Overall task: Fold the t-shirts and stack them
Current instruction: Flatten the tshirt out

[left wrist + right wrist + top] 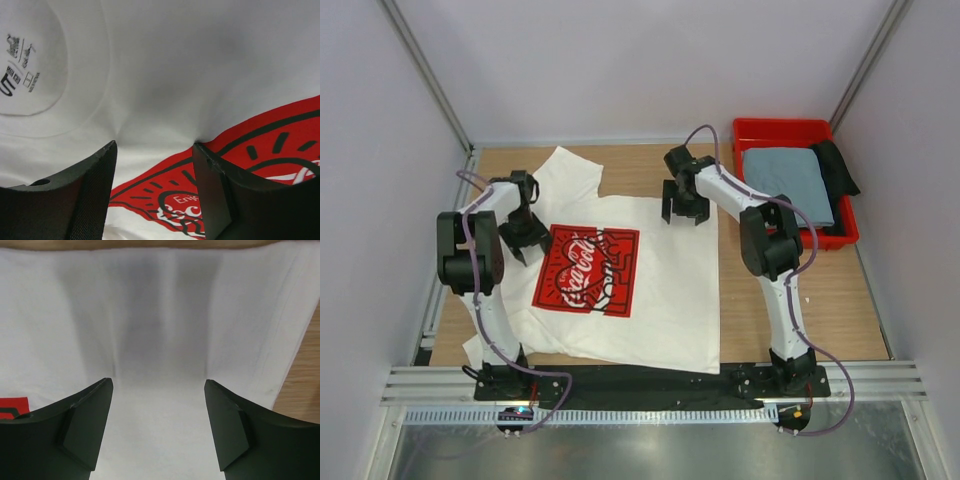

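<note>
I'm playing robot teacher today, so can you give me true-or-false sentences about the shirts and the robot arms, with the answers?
1. The white Coca-Cola t-shirt lies spread out on the table. True.
2. The grey-blue t-shirt lies on top of the white one. False: it sits in the red bin.
3. Both arms' jaws stand open over the white shirt. True.
4. The red print faces down. False: it faces up.

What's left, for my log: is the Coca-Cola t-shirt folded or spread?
Spread: the Coca-Cola t-shirt lies flat on the table, print up, both sleeves out.
</note>
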You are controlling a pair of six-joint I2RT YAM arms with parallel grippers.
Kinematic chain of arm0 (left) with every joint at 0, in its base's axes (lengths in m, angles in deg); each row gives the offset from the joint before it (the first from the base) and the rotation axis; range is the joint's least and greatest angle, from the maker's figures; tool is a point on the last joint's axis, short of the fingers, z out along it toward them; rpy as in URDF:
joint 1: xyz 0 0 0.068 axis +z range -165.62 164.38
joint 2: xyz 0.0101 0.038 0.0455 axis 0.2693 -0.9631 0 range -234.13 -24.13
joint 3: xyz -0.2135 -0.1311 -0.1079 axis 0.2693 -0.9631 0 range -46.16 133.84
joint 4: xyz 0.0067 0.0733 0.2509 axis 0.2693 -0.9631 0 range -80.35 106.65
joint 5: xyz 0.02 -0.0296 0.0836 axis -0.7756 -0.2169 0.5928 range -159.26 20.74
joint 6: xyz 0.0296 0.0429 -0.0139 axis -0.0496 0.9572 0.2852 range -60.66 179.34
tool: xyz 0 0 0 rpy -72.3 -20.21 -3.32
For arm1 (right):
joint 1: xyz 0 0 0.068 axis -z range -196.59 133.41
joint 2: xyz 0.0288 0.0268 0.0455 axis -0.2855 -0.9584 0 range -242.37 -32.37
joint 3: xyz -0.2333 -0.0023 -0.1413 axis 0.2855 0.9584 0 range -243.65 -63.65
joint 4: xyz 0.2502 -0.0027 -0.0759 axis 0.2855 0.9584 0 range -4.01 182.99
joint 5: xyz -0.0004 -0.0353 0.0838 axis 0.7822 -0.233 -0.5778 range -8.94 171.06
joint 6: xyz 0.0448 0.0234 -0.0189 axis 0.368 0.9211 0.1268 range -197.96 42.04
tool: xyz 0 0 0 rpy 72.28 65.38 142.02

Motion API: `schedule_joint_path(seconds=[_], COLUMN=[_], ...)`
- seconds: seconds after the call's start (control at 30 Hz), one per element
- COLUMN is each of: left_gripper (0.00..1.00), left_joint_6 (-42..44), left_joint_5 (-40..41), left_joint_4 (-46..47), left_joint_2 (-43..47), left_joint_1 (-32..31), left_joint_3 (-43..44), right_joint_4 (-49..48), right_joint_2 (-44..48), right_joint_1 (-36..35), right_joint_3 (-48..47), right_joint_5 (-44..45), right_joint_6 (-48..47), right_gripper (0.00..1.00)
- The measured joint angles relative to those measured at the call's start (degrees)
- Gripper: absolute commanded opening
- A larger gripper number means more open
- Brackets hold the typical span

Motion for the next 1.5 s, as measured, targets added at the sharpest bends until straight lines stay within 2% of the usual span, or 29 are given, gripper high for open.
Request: schedule_joint_path(seconds=[0.13,0.47,0.57,0.63,0.73,0.8,0.97,1.07,1.17,1.3,1.5], left_gripper=[0.62,0.62,0.66,0.70,0.73,0.73,0.62,0.53,0.51,0.46,0.45], left_joint_6=[0.6,0.2,0.6,1.3,2.4,2.8,2.8,1.7,0.6,0.3,0.1], left_joint_5=[-2.5,-6.1,-5.0,-3.0,1.0,2.9,5.1,4.3,2.6,1.6,2.7], left_joint_4=[-0.5,-3.6,-4.0,-4.0,-4.0,-3.5,-3.6,-3.5,-3.6,-4.0,-5.0], left_joint_2=[-5.3,-18.8,-21.9,-22.1,-16.8,-8.9,14.9,22.1,20.8,11.9,5.0], left_joint_1=[0.0,-2.1,-3.8,-5.3,-7.7,-9.0,-9.4,-8.8,-8.5,-8.6,-8.6], left_joint_3=[7.6,30.6,37.0,38.2,33.4,26.4,10.4,4.2,-0.1,-1.9,-1.3], right_joint_4=[-1.5,-2.6,-3.4,-3.3,-2.8,-2.3,1.3,2.9,2.6,1.6,1.3], right_joint_2=[-3.0,-14.8,-17.0,-17.8,-17.7,-17.1,-12.1,-5.4,3.8,15.1,19.4], right_joint_1=[1.3,6.5,7.9,8.7,9.2,9.1,8.4,7.8,7.0,5.1,1.9], right_joint_3=[-3.0,-21.8,-25.6,-27.3,-28.4,-28.6,-26.8,-22.3,-14.4,-2.6,5.4], right_joint_5=[1.4,5.3,5.2,5.1,4.4,3.8,2.1,-0.4,-3.4,-8.5,-12.6], right_joint_6=[-0.2,-4.1,-6.8,-7.8,-8.0,-7.5,-5.5,-4.4,-3.5,-2.0,-1.4], right_gripper=[0.80,0.80,0.81,0.82,0.84,0.87,0.89,0.89,0.89,0.89,0.89])
